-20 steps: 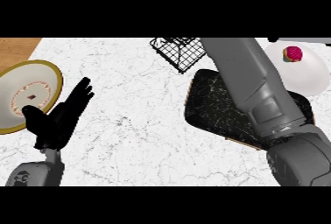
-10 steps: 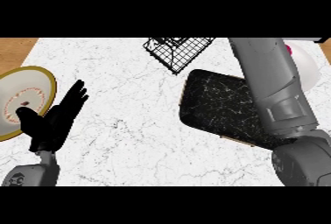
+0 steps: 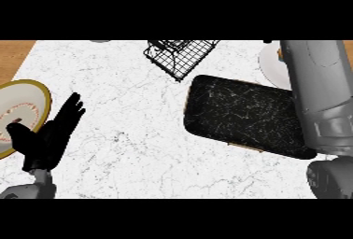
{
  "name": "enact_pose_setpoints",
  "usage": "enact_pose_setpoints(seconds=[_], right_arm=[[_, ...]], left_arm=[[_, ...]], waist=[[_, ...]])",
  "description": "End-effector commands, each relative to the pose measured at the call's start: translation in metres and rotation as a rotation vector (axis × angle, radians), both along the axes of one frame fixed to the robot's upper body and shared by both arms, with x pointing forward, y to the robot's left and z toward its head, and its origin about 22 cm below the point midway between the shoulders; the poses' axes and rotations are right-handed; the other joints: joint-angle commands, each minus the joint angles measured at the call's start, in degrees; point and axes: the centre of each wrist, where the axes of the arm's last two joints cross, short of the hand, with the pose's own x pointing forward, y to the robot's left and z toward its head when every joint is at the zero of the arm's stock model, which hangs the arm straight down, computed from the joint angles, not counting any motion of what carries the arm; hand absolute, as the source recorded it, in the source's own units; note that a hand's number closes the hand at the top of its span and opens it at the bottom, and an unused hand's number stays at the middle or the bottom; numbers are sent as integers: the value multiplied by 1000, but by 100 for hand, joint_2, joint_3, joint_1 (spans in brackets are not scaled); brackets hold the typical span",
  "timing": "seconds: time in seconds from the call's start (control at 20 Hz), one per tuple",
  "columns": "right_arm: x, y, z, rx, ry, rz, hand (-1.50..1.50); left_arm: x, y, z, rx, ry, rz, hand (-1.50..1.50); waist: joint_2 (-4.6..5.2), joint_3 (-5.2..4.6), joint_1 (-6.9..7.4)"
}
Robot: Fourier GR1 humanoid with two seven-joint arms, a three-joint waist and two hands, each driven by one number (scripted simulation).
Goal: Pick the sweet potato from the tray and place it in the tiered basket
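The black speckled tray lies right of centre with nothing showing on its visible surface. No sweet potato is visible anywhere. The black wire tiered basket stands at the far edge, just above the tray's left corner, cut off by the view's top. My right forearm rises along the right side over the tray's right end and runs out past the top, so its hand is out of sight. My left hand rests open at the lower left, fingers straight and pointing up, holding nothing.
A cream plate with a gold rim lies at the left edge, just beside my left hand. A white plate peeks out at the far right behind my right forearm. A wooden surface borders the marble top at the far left.
My right forearm has swung to the right and slightly down, uncovering most of the tray and the basket. The left hand has stayed put.
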Motion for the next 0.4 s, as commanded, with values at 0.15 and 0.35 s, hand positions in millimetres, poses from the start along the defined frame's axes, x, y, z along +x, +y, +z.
enact_pose_setpoints(seconds=[0.15,0.35], right_arm=[[-37,-72,-5,-26,-1,-6,-150],[-71,-112,-5,-56,17,-13,-150]], left_arm=[[-3,-4,8,-7,-6,36,0],[0,9,9,-14,5,26,0]], waist=[[-68,0,-182],[-45,-2,-163]])
